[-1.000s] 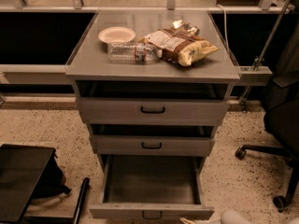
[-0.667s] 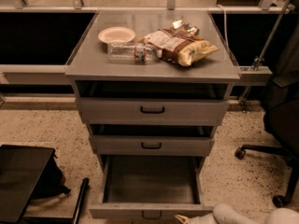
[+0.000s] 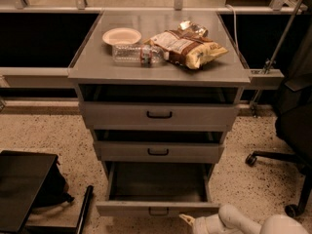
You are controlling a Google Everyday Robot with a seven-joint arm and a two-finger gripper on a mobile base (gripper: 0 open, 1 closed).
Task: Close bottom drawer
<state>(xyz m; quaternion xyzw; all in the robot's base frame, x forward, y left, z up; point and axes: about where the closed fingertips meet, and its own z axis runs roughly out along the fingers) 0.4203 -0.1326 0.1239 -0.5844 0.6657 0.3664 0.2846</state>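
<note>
A: Any readable writing?
B: None legible on the brown-and-yellow snack bag (image 3: 187,48), beside clear plastic bottle (image 3: 134,53) and pale paper bowl (image 3: 121,35) on grey metal table (image 3: 161,74).
A: And the task's thing?
B: Slim grey metal bottom drawer (image 3: 156,208) at 6 o'clock, pulled out.
A: Claw?
B: White claw (image 3: 187,220) at 5 o'clock, just below the drawer front's right end; open or closed, cannot tell. Black office chair (image 3: 292,130) at 3 o'clock.

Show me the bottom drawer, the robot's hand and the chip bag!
bottom drawer (image 3: 122,208): camera view, on its front panel.
hand (image 3: 187,220): camera view, bottom edge, tip near drawer front.
chip bag (image 3: 187,48): camera view, bag's middle.
</note>
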